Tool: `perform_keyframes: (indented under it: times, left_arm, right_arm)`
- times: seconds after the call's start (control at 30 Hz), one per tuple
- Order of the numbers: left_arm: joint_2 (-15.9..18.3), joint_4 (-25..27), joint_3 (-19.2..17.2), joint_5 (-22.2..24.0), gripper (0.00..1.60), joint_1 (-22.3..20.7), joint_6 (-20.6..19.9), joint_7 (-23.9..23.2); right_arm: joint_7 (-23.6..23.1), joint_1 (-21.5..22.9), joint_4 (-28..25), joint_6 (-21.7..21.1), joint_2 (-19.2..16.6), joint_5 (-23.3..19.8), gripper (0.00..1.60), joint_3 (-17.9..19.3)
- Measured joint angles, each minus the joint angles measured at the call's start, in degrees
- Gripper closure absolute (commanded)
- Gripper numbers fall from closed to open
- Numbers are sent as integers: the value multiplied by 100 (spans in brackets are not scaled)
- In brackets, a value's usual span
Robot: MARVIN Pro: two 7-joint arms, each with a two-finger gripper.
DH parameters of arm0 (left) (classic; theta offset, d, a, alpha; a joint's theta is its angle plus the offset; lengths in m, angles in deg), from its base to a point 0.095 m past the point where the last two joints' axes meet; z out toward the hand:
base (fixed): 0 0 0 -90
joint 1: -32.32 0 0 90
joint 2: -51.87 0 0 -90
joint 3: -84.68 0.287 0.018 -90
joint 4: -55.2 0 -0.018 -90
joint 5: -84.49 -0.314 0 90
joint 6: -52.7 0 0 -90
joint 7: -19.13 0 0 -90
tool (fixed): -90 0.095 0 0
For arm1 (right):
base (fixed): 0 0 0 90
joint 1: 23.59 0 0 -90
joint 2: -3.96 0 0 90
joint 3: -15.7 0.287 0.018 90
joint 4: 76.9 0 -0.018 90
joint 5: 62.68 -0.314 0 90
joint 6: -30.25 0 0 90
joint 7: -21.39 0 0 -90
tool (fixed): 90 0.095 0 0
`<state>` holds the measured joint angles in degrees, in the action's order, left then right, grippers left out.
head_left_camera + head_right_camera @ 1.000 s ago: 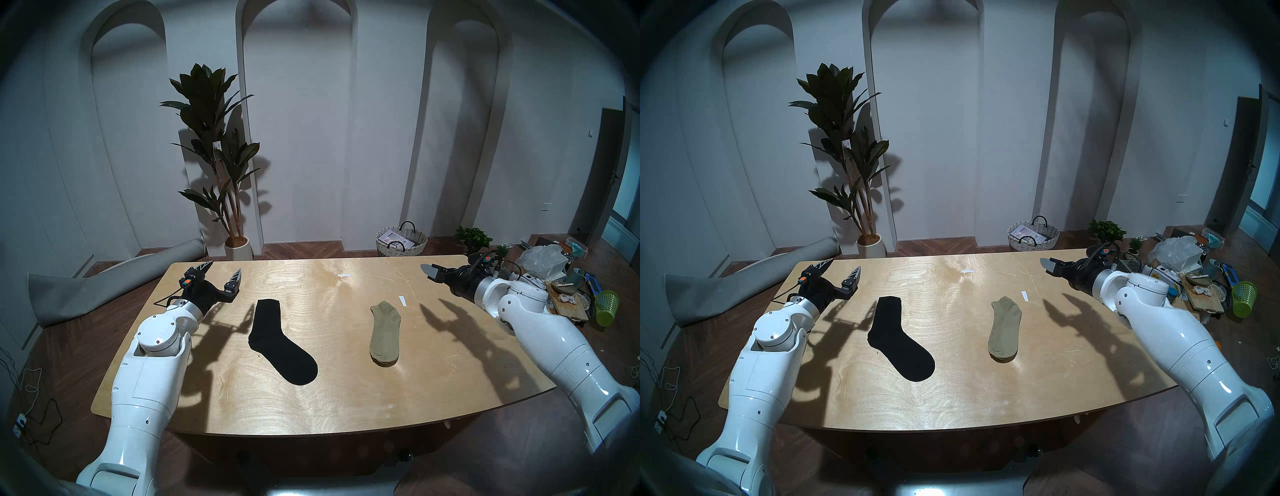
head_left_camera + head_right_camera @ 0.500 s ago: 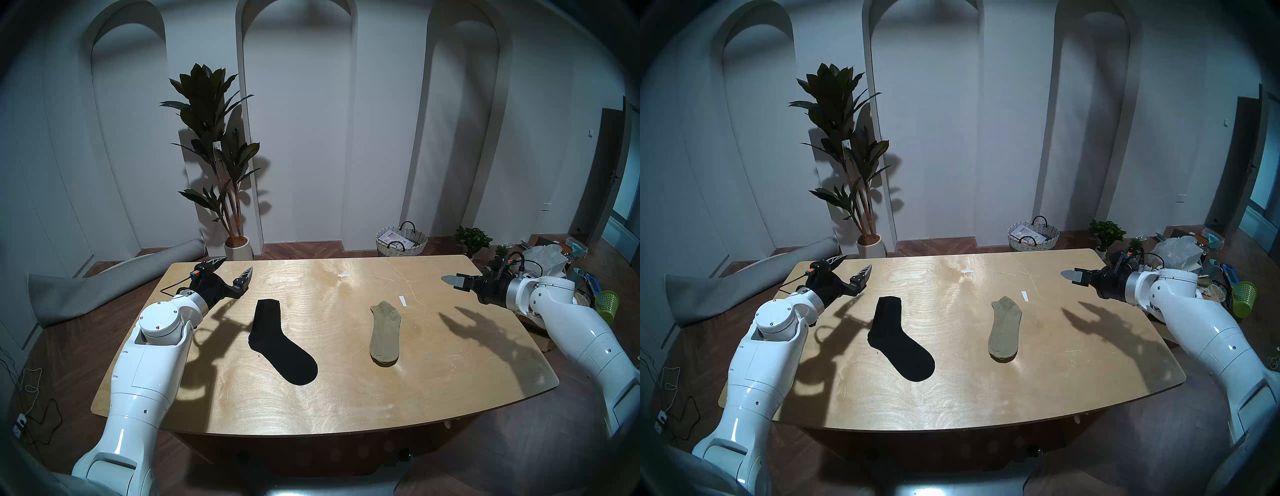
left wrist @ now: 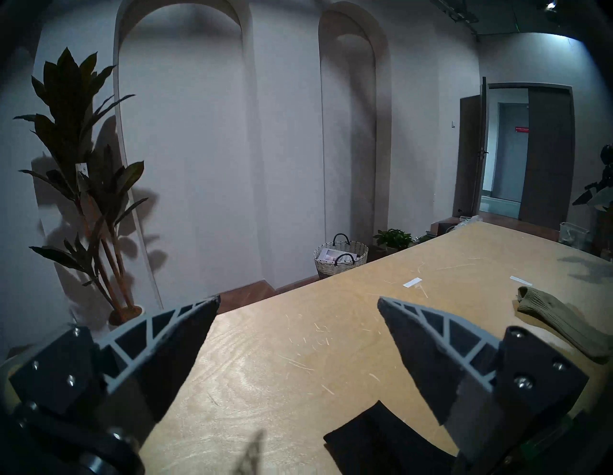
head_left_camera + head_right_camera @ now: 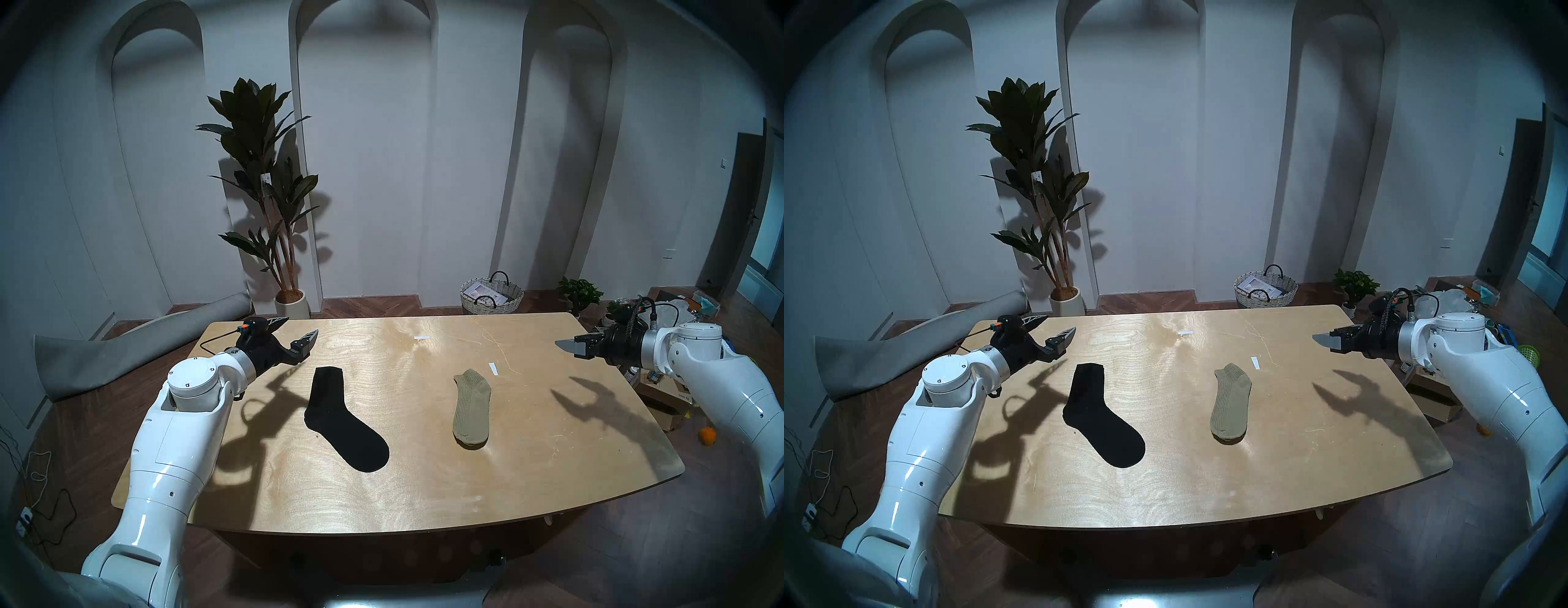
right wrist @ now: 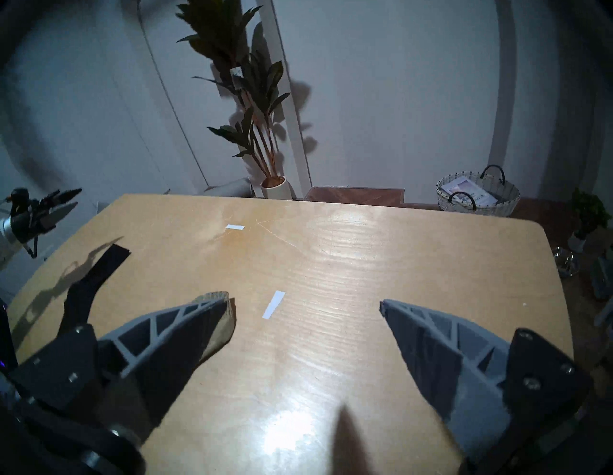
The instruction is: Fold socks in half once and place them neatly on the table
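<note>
two socks lie flat and unfolded on the table: a black sock toward the left side, cuff pointing to the far edge, and an olive-tan sock right of centre, well apart from it. the left gripper hangs over the far left corner, jaws spread wide w/ nothing in them; the right gripper hangs by the right edge, also wide open and empty. the step in hand looks like the reach-in. to do it well, i'd say each arm should come down on one end of its sock, pinch both layers, lift low and carry that end over to meet the other, edges lined up. the left wrist view shows the black cuff just below the fingers, which the head views don't make plain; the head views alone show both socks whole.
</note>
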<state>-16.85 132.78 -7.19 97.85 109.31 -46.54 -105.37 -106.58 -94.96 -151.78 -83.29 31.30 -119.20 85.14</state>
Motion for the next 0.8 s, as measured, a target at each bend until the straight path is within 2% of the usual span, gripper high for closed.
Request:
perform_keyframes:
  times: [0.3, 0.43, 0.63, 0.8]
  left_arm:
    - [29, -213, 182, 36, 0, -203, -420, -142]
    - [27, -215, 296, 38, 0, -291, -576, -189]
    - [-34, -199, 474, 27, 0, -428, -797, -199]
    - [-98, -191, 592, -65, 0, -517, -912, -71]
  right_arm:
    - [-828, 317, 238, -380, 238, -403, 0, -111]
    - [-1129, 530, 327, -751, 389, -535, 0, -113]
    - [-1343, 876, 353, -1373, 486, -447, 0, -262]
    - [-1501, 1095, 591, -1624, 523, -233, 0, -499]
